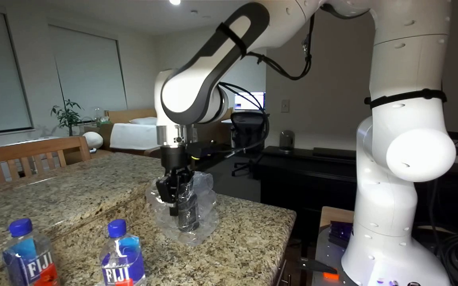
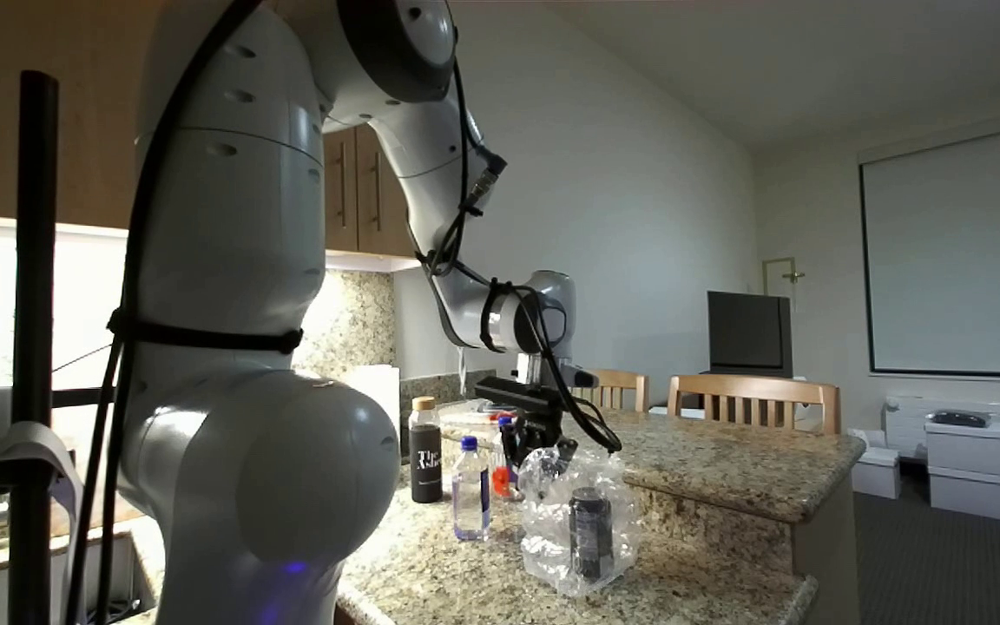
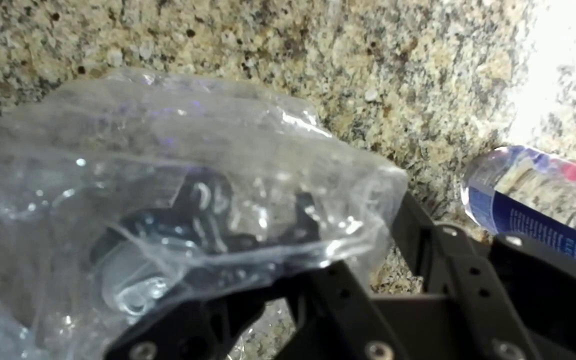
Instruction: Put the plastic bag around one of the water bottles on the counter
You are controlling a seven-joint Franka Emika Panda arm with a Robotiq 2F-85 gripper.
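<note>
The clear crinkled plastic bag [image 1: 206,214] stands on the speckled granite counter [image 1: 249,238]; it also shows in an exterior view [image 2: 543,547] and the wrist view [image 3: 218,135]. A dark metallic can [image 2: 591,534] shows through the bag in all views. My gripper [image 1: 178,208] points down at the bag's top. In the wrist view the fingers [image 3: 358,220] are apart; the left finger is behind the plastic, the right one beside its edge. Two FIJI water bottles stand upright, one nearer the bag [image 1: 122,254] and one farther [image 1: 30,254]. The nearer bottle [image 3: 538,205] is right of the fingers in the wrist view.
A dark bottle with a wooden cap [image 2: 426,456] stands behind the FIJI bottles. A raised granite ledge [image 2: 726,460] runs along the counter's back. The counter's edge [image 1: 286,234] is near the bag. Wooden chairs [image 2: 752,395] stand beyond the ledge.
</note>
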